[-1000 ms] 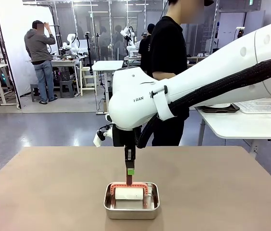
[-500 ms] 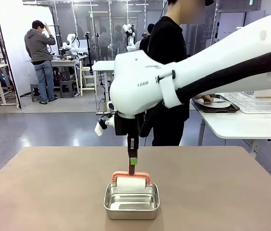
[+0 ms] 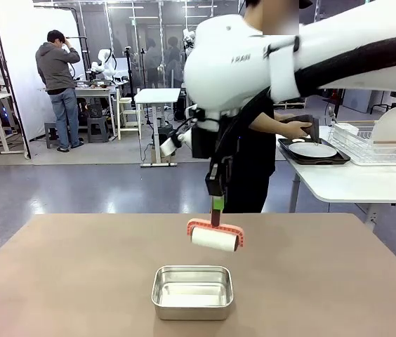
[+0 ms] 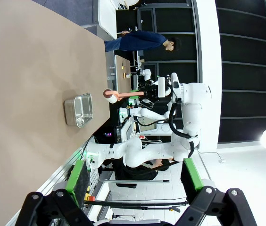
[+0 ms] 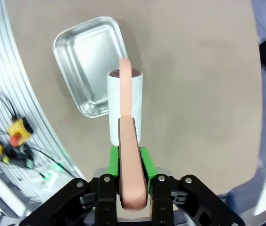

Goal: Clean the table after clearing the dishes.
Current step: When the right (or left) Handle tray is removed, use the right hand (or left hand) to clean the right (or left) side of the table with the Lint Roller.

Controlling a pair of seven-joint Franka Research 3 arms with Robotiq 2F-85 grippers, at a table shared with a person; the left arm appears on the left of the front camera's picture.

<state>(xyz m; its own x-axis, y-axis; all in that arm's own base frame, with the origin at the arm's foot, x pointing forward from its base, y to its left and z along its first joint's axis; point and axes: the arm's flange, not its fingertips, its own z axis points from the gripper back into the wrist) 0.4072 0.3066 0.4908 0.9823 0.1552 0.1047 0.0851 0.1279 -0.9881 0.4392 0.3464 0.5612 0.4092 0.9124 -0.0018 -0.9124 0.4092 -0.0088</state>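
My right gripper (image 3: 216,205) is shut on the salmon handle of a lint roller (image 3: 215,239), which hangs tilted above and just behind the small steel pan (image 3: 192,291) on the tan table (image 3: 71,281). In the right wrist view the roller (image 5: 126,101) extends from my right gripper (image 5: 133,165) over the pan's (image 5: 88,56) edge. At the back right, a white plate (image 3: 312,149) lies on a dark tray (image 3: 338,160) on the white table, with the person's hand (image 3: 295,129) at it. My left gripper (image 4: 135,176) is open, far from the pan (image 4: 78,109).
A wire rack (image 3: 377,144) with an upright white plate (image 3: 392,126) stands on the white table at the back right. The person in black stands between the two tables. Bare tan tabletop (image 5: 199,70) lies around the pan.
My right gripper has lifted the lint roller out of the pan, up and a little right. The person has reached to the tray on the white table.
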